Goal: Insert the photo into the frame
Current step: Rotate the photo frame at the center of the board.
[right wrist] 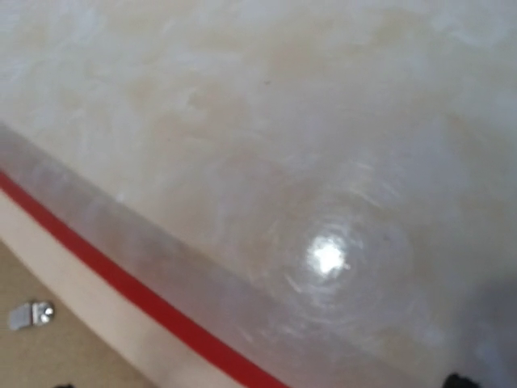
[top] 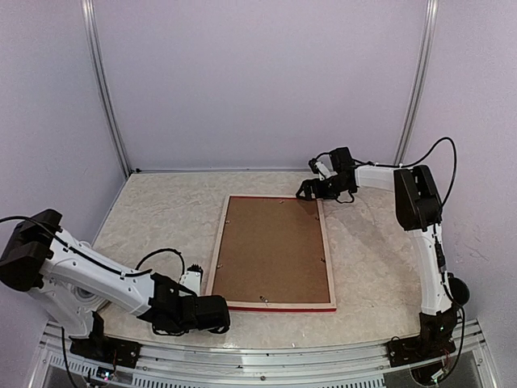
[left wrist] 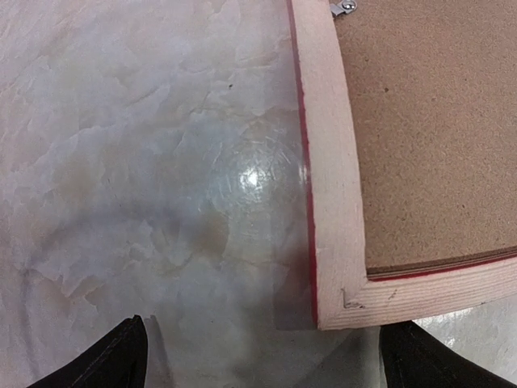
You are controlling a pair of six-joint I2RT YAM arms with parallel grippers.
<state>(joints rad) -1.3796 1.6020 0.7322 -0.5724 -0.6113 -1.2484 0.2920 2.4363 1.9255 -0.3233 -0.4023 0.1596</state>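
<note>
Lab cell: plain panels (top: 258, 81), aluminium posts (top: 105, 89)

The large rectangular red-fronted wooden picture frame (top: 216, 246) lies face down mid-bench (top: 145, 214), with the brown hardboard backing panel (top: 271, 246) set inside it. The left end effector (top: 216, 317) sits just before its near left corner, the right end effector (top: 305, 191) at its far right corner.

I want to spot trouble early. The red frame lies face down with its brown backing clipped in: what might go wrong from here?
Metal clips holding the brown hardboard backing panel look tiny beside the open left gripper, which may slip off them. The face-down red-edged pale wood picture frame could slide on the glossy marbled tabletop when pushed.
</note>
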